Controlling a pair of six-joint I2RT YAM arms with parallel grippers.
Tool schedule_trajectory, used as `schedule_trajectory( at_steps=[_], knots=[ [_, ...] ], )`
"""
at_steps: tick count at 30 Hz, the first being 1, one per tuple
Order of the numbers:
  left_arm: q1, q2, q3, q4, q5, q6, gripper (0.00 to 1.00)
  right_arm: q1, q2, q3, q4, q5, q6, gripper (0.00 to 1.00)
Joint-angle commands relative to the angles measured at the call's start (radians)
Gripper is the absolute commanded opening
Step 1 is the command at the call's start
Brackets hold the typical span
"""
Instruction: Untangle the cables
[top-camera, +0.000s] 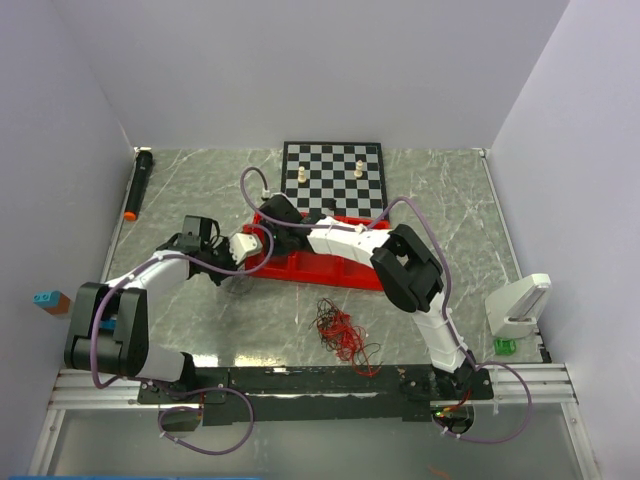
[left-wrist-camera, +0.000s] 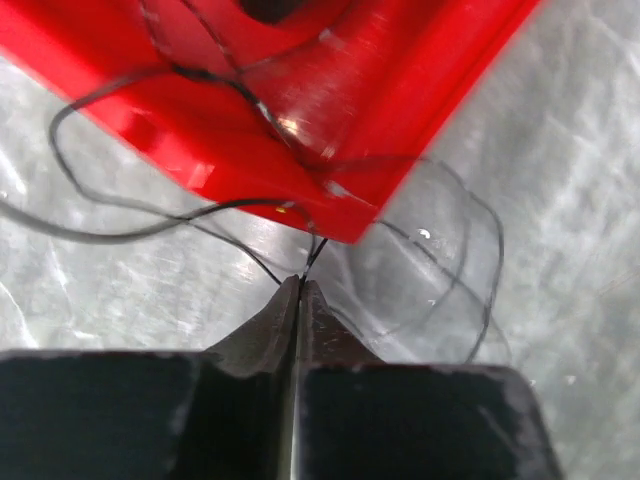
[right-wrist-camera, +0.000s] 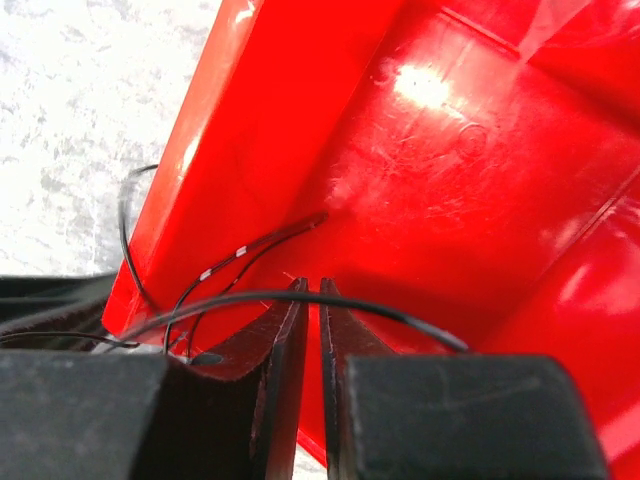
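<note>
Left gripper (left-wrist-camera: 300, 282), closest in its wrist view, has its jaws pressed together on a thin black wire (left-wrist-camera: 314, 255). The wire rises from the tips toward the corner of a red tray (left-wrist-camera: 420, 90). More of it loops over the bare marble table (left-wrist-camera: 570, 200) to the left.

Right gripper (right-wrist-camera: 311, 285) is inside the tray, near its side wall. A narrow slit shows between its jaws. A dark strand (right-wrist-camera: 400, 315) crosses right at the tips; I cannot tell whether it is pinched.

From above, the cables (top-camera: 340, 335), a red and dark tangle, lie on the table in front of the tray, toward the near edge and apart from both grippers. Open table surrounds them on both sides. A chessboard (top-camera: 332, 178) sits behind the tray by the back wall. A black marker (top-camera: 138, 185) lies along the left edge and a white device (top-camera: 520, 305) stands at the right edge.
</note>
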Motion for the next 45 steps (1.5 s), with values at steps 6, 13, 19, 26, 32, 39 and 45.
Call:
schedule_trajectory(
  at_steps=[6,13,19,26,32,39,45],
  knots=[
    [0.006,-0.105,0.133,-0.020,0.102,-0.182,0.01,0.002,-0.080,-0.073,0.019,-0.024,0.023,0.17],
    [0.009,-0.214,0.266,-0.137,0.202,-0.291,0.01,0.002,-0.135,-0.135,0.040,-0.017,0.029,0.16],
    [0.002,-0.180,0.398,-0.189,0.253,-0.396,0.01,-0.002,-0.175,-0.162,0.057,-0.015,0.041,0.16],
    [-0.038,-0.131,0.503,-0.091,0.240,-0.610,0.01,-0.037,-0.271,-0.211,0.083,-0.044,0.061,0.20],
    [-0.098,-0.078,0.492,0.007,0.044,-0.741,0.01,-0.070,-0.377,-0.287,0.131,-0.132,0.093,0.58],
    [-0.191,-0.030,0.440,0.066,-0.291,-0.779,0.01,-0.094,-0.480,-0.402,0.188,-0.202,0.138,0.62],
    [-0.287,0.073,0.487,0.059,-0.476,-0.750,0.01,-0.103,-0.580,-0.474,0.168,-0.144,0.141,0.59]
  ],
)
